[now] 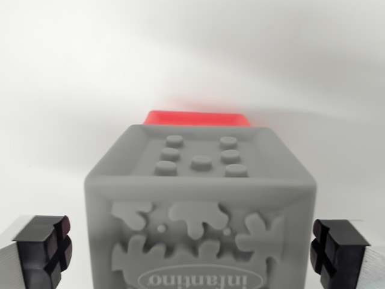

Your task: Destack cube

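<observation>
Between the two black finger pads (pixel 42 250) of the gripper (pixel 192 253) sits a grey embossed cube (pixel 201 205), filling the middle of the wrist view. Its upper face carries seven raised studs; its near face shows gear shapes in relief and an oval maker's label, seen inverted. Behind it, a red block (pixel 197 117) shows only as a narrow edge, and whether the grey cube rests on it or merely in front of it cannot be told. The white surface (pixel 60 90) is otherwise bare. The jaws stand released, each pad apart from the cube's sides, with a clear gap on both flanks. The step in hand appears to be the approach before grasping. The next move likely calls for closing squarely on the cube's side faces, then lifting straight off.
</observation>
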Robot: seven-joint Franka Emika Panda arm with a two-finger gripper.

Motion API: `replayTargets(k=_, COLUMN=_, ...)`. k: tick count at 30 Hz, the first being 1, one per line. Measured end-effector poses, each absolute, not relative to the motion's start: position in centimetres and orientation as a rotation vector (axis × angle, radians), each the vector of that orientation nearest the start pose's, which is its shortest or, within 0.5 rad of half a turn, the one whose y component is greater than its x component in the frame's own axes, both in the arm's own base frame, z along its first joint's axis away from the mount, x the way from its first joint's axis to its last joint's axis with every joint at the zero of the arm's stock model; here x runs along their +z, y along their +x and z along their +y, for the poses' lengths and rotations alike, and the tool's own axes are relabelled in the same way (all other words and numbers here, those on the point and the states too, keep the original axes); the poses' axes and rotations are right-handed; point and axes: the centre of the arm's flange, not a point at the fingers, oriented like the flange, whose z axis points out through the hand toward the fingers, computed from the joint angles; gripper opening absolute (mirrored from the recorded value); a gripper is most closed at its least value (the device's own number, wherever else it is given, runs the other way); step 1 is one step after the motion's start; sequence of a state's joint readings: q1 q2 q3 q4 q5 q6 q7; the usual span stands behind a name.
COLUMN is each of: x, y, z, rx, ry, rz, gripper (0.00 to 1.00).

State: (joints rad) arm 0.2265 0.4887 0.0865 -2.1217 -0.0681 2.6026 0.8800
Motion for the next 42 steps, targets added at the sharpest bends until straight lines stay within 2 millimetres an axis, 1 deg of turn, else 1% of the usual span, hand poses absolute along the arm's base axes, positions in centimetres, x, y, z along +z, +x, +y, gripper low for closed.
replayTargets(k=8, x=16.96, y=54.55, z=17.89, rx=0.011, ry=-3.036, rz=0.804, gripper=1.00)
replayTargets(k=9, x=16.93, y=54.55, z=17.89, rx=0.011, ry=-3.036, rz=0.804, gripper=0.00)
replayTargets(k=42, x=16.93, y=54.57, z=17.87, rx=0.009, ry=-3.036, rz=0.804, gripper=0.00)
